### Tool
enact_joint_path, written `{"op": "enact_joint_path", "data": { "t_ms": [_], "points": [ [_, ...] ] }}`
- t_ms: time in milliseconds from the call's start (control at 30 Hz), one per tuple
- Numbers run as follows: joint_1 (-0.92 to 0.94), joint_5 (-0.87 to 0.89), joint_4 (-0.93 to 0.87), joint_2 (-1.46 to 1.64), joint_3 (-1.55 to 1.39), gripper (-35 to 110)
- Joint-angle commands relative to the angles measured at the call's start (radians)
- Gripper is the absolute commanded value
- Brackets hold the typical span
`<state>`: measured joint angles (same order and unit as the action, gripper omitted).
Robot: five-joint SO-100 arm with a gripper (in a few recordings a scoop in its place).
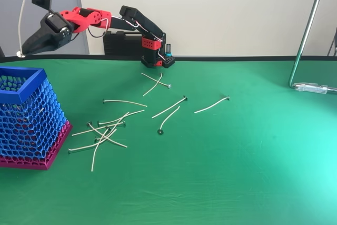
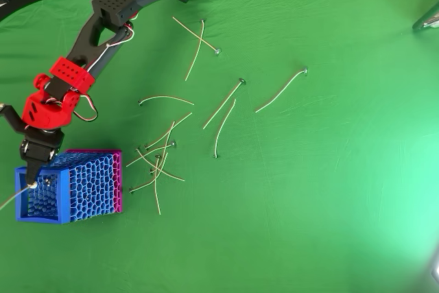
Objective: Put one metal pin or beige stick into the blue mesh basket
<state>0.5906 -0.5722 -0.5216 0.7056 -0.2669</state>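
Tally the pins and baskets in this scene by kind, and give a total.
Loose pins lying apart: 6
Tangled pins beside the basket: about 6, overlaps blur the count
Held pin in the claw: 1
Blue mesh basket: 1
Total: about 14

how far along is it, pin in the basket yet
Nearly there. The pickup looks done: the gripper is shut on a pin, held upright. In the overhead view it hangs over the far side of the blue mesh basket. Left to do: release so the pin drops inside. The other pins lie on the green table.
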Motion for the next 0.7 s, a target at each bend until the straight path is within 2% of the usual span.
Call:
{"op": "enact_joint_path", "data": {
  "t_ms": [0, 667],
  "points": [
    [0.02, -0.012, 0.049, 0.005, 0.003, 0],
    [0.057, 0.015, 0.084, 0.011, -0.009, 19]
  ]
}}
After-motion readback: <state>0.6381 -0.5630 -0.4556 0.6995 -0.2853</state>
